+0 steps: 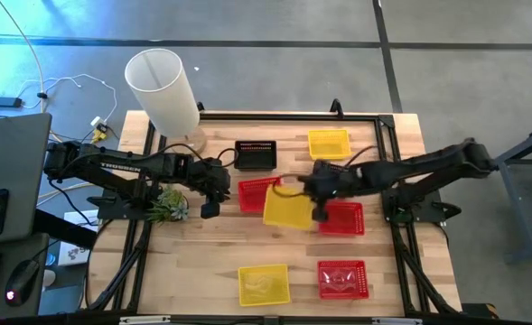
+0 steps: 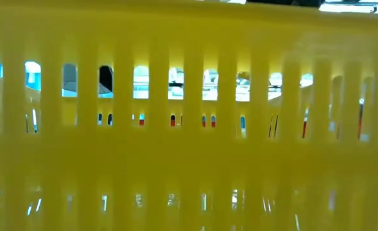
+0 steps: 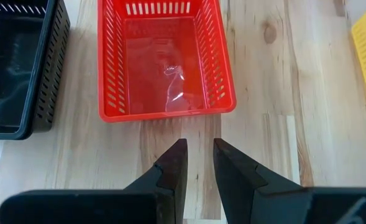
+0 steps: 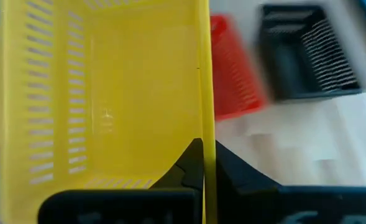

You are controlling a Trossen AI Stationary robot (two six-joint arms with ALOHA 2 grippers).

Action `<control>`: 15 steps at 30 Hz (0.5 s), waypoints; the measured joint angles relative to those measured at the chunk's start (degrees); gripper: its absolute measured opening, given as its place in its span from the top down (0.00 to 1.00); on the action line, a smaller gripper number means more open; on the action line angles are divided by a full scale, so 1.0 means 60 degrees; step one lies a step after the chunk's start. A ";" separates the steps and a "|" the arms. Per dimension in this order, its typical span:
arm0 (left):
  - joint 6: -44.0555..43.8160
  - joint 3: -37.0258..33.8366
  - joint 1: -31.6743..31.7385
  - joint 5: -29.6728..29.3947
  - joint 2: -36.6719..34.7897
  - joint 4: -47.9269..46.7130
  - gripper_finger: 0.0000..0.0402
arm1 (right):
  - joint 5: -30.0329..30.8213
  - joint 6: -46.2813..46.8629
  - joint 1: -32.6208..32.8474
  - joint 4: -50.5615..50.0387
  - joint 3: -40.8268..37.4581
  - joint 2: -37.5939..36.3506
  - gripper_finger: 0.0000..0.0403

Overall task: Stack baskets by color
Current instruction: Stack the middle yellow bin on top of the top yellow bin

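While the yellow basket (image 1: 286, 209) hangs near the table's centre, its wall is clenched between the fingers of the right claw (image 4: 204, 163), which grips it from the 3 o'clock side in the overhead view. Its long axis runs roughly 3 to 9, tipped slightly. From the claw, a loose yellow mate (image 1: 264, 283) lies toward 7 o'clock at the near edge, and another yellow one (image 1: 329, 143) sits toward 12 o'clock at the far edge; the carry probably goes to one of these, long sides matched. A red basket (image 1: 256, 193) touches or sits partly under the carried one at 10 o'clock, another red (image 1: 343, 218) lies at 3. The left claw (image 3: 198, 163), partly parted and holding nothing, hovers short of that first red basket, with a black basket (image 1: 256, 154) beyond.
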 joint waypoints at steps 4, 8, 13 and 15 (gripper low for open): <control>0.0001 -0.0001 -0.0002 0.0000 0.0000 0.0000 0.84 | 0.0604 -0.0742 -0.0636 -0.0574 0.0000 -0.0954 1.00; 0.0001 0.0002 0.0001 0.0000 0.0000 0.0002 0.84 | 0.0893 -0.1634 -0.1520 -0.1118 0.0000 -0.1745 1.00; 0.0001 0.0002 0.0001 -0.0033 0.0000 -0.0001 0.84 | 0.1712 -0.2974 -0.2637 -0.1497 0.0000 -0.2229 1.00; 0.0001 0.0002 0.0001 -0.0033 0.0000 0.0001 0.84 | 0.1797 -0.3576 -0.3101 -0.1504 0.0000 -0.2283 1.00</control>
